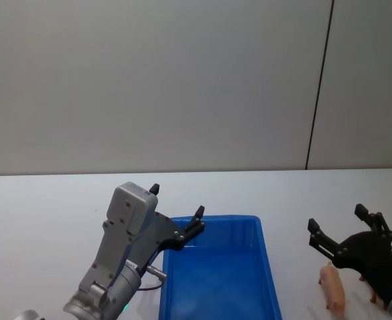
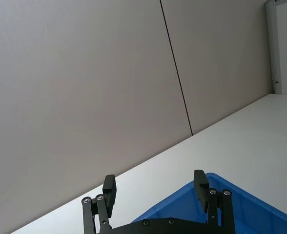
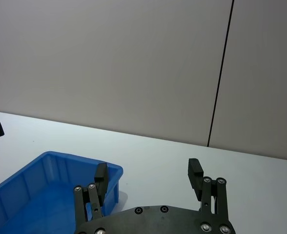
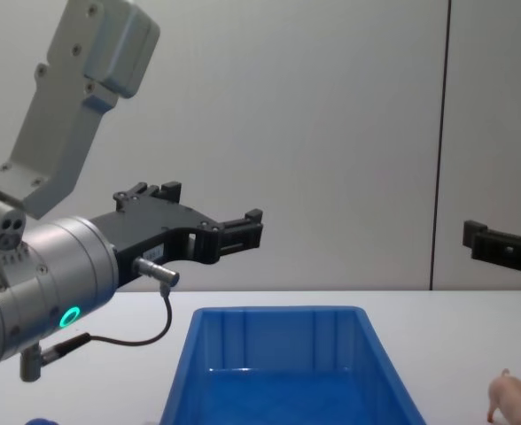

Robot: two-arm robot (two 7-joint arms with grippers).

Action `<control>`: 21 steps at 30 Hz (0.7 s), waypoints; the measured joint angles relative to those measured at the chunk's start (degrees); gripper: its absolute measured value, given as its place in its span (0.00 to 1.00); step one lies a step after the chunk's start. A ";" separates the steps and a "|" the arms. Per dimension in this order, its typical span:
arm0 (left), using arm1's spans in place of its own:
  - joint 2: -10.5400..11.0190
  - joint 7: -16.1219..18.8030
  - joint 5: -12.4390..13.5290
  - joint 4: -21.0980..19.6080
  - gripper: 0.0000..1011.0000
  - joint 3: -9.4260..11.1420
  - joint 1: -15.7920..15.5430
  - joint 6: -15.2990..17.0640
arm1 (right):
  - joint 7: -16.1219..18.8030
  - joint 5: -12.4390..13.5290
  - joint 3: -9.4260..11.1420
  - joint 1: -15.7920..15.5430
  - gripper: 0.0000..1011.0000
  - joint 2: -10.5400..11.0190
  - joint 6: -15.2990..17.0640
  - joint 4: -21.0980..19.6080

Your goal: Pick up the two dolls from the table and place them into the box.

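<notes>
Left pincer (image 1: 177, 201) spread wide above the blue box (image 1: 216, 218), at its left edge; right pincer (image 1: 337, 218) wide too, above the pig doll (image 1: 333, 288) on the bench (image 1: 49, 213).

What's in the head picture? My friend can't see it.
A blue bin sits on a white table between two open grippers. The left gripper hangs by its far left corner; the right gripper is beside a pink animal doll, right of the bin.
</notes>
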 joint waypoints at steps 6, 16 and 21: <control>0.00 0.00 0.00 0.00 0.99 0.00 0.00 0.00 | 0.00 0.00 0.00 0.00 0.99 0.00 0.00 0.00; 0.00 0.00 0.00 0.00 0.99 0.00 0.00 0.00 | 0.00 0.00 0.00 0.00 0.99 0.00 0.00 0.00; 0.00 0.00 0.00 0.00 0.99 0.00 0.00 0.00 | 0.00 0.00 0.00 0.00 0.99 0.00 0.00 0.01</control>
